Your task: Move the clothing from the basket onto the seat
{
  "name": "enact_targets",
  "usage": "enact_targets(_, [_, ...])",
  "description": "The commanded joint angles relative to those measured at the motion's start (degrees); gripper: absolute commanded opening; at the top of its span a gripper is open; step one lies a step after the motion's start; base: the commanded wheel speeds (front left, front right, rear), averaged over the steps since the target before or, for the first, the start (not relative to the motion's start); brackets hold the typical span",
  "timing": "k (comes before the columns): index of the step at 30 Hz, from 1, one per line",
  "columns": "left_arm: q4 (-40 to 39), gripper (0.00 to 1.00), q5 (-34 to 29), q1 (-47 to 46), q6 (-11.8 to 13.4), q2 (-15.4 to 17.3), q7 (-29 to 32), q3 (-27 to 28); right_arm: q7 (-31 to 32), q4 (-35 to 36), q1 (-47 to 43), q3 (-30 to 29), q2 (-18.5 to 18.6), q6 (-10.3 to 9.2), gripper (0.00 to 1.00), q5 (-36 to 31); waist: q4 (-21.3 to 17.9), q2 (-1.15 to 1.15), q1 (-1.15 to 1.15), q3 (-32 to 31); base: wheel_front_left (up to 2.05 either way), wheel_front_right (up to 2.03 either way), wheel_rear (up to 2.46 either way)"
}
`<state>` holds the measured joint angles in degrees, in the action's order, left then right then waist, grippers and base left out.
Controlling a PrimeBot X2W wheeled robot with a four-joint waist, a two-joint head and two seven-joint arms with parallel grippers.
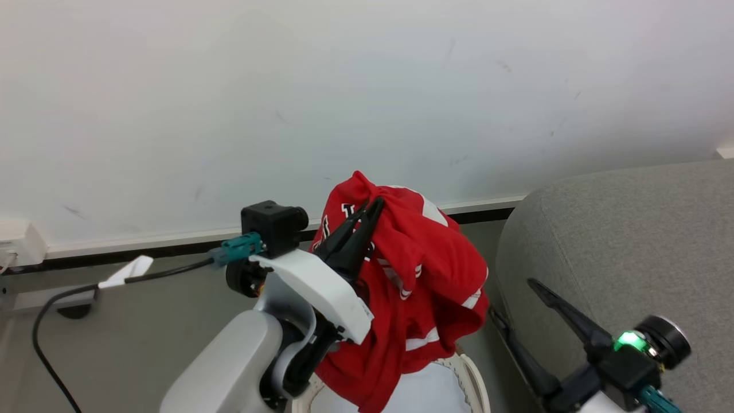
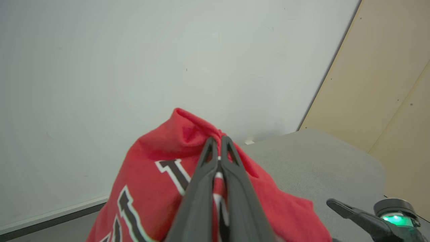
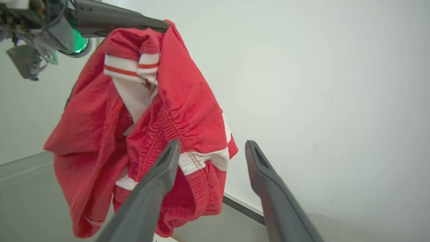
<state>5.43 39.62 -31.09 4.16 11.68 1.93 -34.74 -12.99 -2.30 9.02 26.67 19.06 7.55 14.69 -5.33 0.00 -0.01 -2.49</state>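
Clothing (image 1: 424, 269), a soft red sports-garment bundle w/ white stripes and black-and-white lettering, hangs in the air. It is pinched at its top fold by the left gripper (image 1: 373, 207), whose two long dark fingers are clamped together on the fabric w/ only a sliver of cloth between them. The rest of the fabric drapes down to the right of that arm, w/ an elastic waistband and white trim bunched in the folds. The lower hem dangles over the small oval cream plastic basket (image 1: 475, 381) w/ perforated sides, which sits at the near edge of the head view, directly below the bundle; can't tell if the hem touches the rim. The large light-grey fabric sofa seat (image 1: 619, 241) is on the right, its rounded edge near the hanging cloth. The right gripper (image 1: 512, 297) is low at the near right, in front of the sofa's side, fingers spread wide apart and gripping nothing. One fingertip is very close to the cloth's right edge; contact can't be told. On the far side is a plain white wall (image 1: 344, 86) w/ a pale baseboard (image 1: 172, 238) and a grey floor (image 1: 160, 304). A black cable (image 1: 40, 327) loops over the floor at far left, below a white wall box (image 1: 20, 244).
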Motion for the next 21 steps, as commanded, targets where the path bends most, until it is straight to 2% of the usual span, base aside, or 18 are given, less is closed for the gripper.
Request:
enact_targets(1, [-0.15, 0.0, -0.12, -0.32, -0.03, -0.11, 0.02, -0.2, 1.0, -1.13, 3.07, 1.9, 0.0, -0.12, 1.0, 0.21, 0.09, 0.0, 0.01, 0.13, 0.0, 0.0, 0.0])
enact_targets(8, [-0.03, 0.0, -0.05, -0.79, -0.36, -0.81, 0.53, -1.36, 5.11, -8.11, 12.89, 8.73, -3.37, -0.12, 1.0, -0.21, 0.67, 0.0, 0.01, 0.52, 0.0, 0.0, 0.0])
enact_targets(13, [0.66, 0.0, 0.22, -1.19, -0.88, -1.68, 0.82, -2.38, 4.85, -15.4, 18.86, 12.69, -6.46, -0.12, 1.0, 1.04, 1.41, 0.0, 0.01, 0.55, 0.0, 0.0, 0.0])
enact_targets(17, [1.3, 0.0, 0.46, -1.47, -1.19, -2.39, 0.91, -3.2, 3.62, -22.93, 22.32, 12.96, -9.0, -0.12, 1.0, 0.63, 1.89, 0.0, 0.01, 0.37, 0.0, 0.0, 0.0])
enact_targets(18, [1.47, 0.0, 0.46, -1.56, -1.36, -2.51, 0.93, -3.29, 3.36, -24.85, 22.82, 13.09, -9.77, -0.12, 0.93, 1.14, 1.99, 0.0, 0.01, 0.3, 0.0, 0.0, 0.0])
enact_targets(19, [1.66, 0.0, 0.52, -1.67, -1.49, -2.59, 0.9, -3.35, 2.85, -26.49, 23.52, 13.4, -10.39, -0.12, 0.41, 1.59, 2.11, 0.0, 0.01, 0.24, 0.0, 0.0, 0.0])
enact_targets(20, [1.89, 0.0, 0.63, -1.72, -1.58, -2.67, 0.81, -3.37, 2.24, -27.87, 23.95, 13.46, -11.23, -0.12, 0.0, 2.8, 2.2, 0.0, 0.01, 0.18, 0.0, 0.0, 0.0])
enact_targets(21, [2.05, 0.0, 0.72, -1.69, -1.65, -2.74, 0.69, -3.39, 1.69, -29.09, 24.19, 14.05, -11.62, -0.12, 0.0, 3.79, 2.29, 0.0, 0.01, 0.12, 0.0, 0.0, 0.0])
